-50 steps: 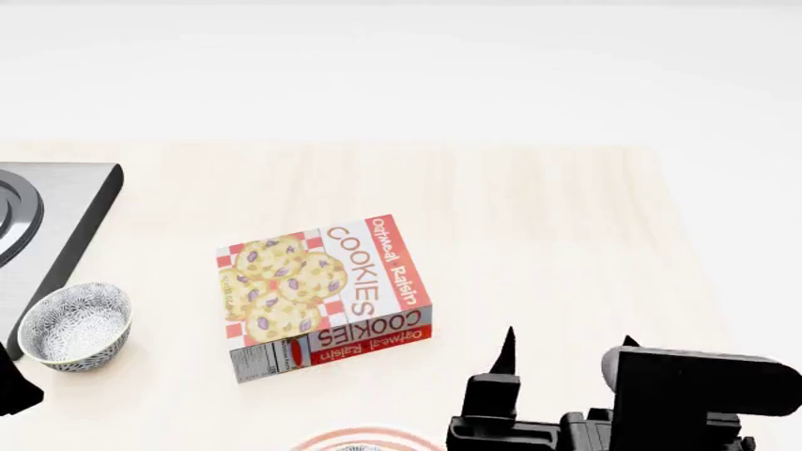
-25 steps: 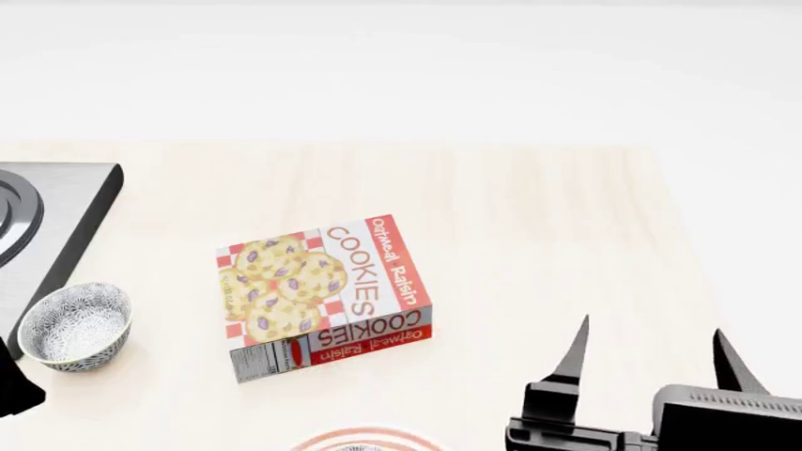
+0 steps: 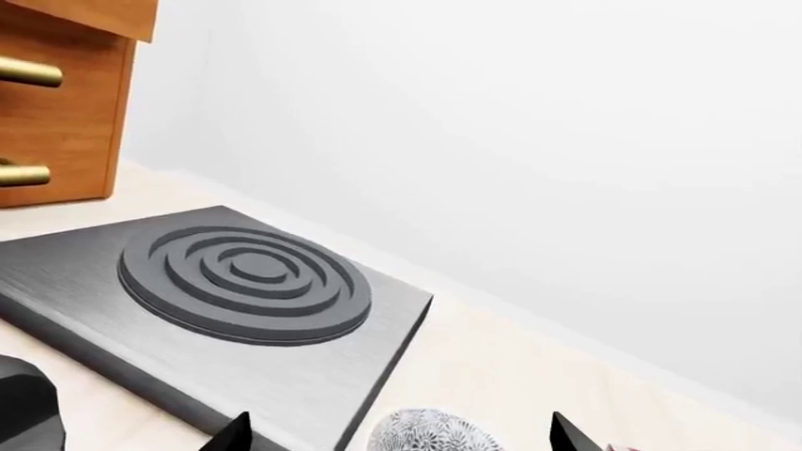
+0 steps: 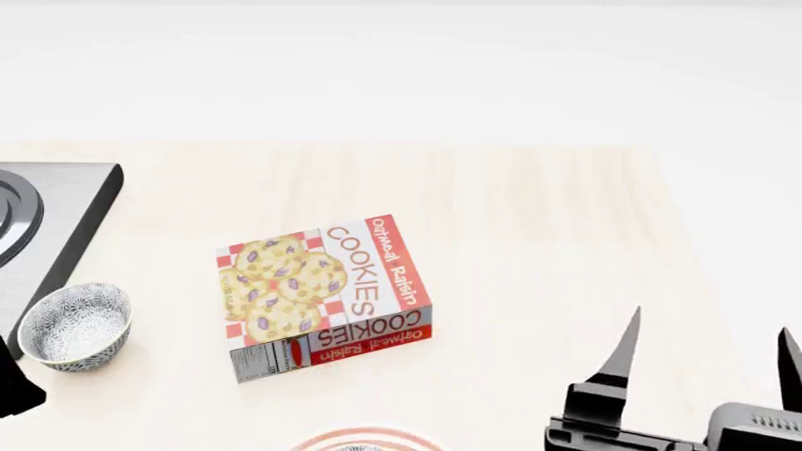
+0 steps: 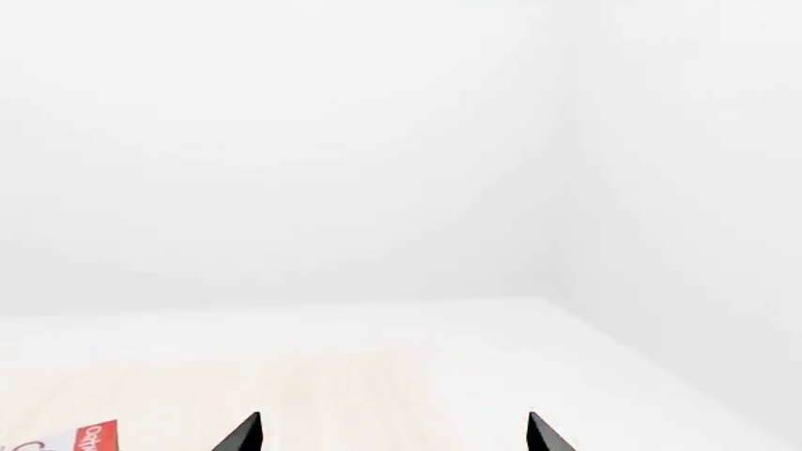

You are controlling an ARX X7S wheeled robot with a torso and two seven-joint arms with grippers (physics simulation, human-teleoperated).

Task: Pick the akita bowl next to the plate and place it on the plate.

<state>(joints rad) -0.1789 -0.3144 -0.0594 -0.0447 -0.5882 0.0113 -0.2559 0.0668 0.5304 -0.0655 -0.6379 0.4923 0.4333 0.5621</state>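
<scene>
Head view: right hand (image 4: 711, 348) spread wide, empty, above the table (image 4: 539, 235), touching nothing.

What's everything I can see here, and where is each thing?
Akita bowl: one, grey-black pattern on white, at the table's left beside the stove.
Plate: one, white with red rings, only a sliver at the head view's bottom edge.
Cookie box: one, red and white, lying flat mid-table.
Stove: one, grey with ring burner, far left.
Cabinet: one, brown wood with brass handles, behind the stove.
Table: one, pale wood.
Right gripper: black fingers spread apart.
Left gripper: black fingertips apart, over the bowl.
</scene>
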